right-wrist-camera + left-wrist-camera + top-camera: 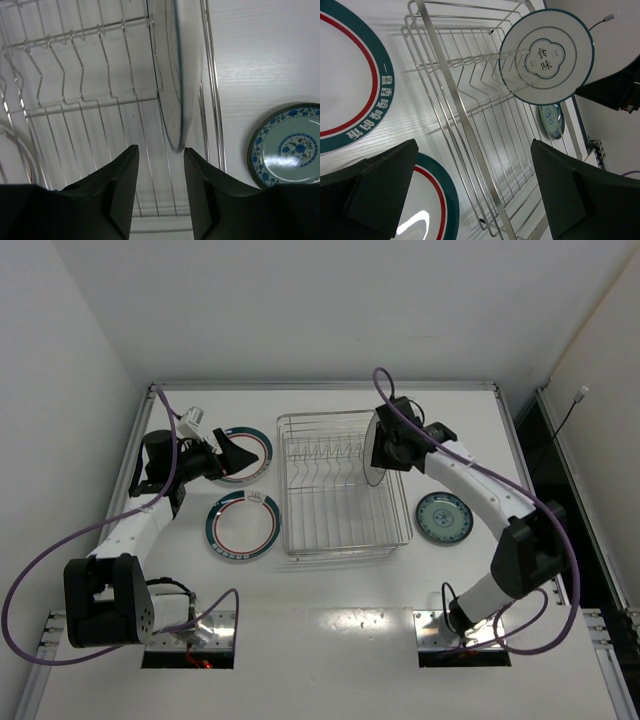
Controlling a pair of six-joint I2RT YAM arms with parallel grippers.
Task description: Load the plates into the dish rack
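On the white surface (330, 625), left of the dish rack (345, 552), the near teal-rimmed plate (243, 525) and the far teal-rimmed plate (258, 448) lie flat, their white rim lettering too skewed to read. The left gripper (228, 453) hangs spread wide and empty over the far one. Only the left wrist view shows "食味" on the grey-ringed plate (546, 56), which stands on edge at the rack's right side. The right gripper (161, 150) has its jaws narrowly parted at that plate's rim, and it is opening them, not grasping. Right of the rack lies the patterned plate (444, 518).
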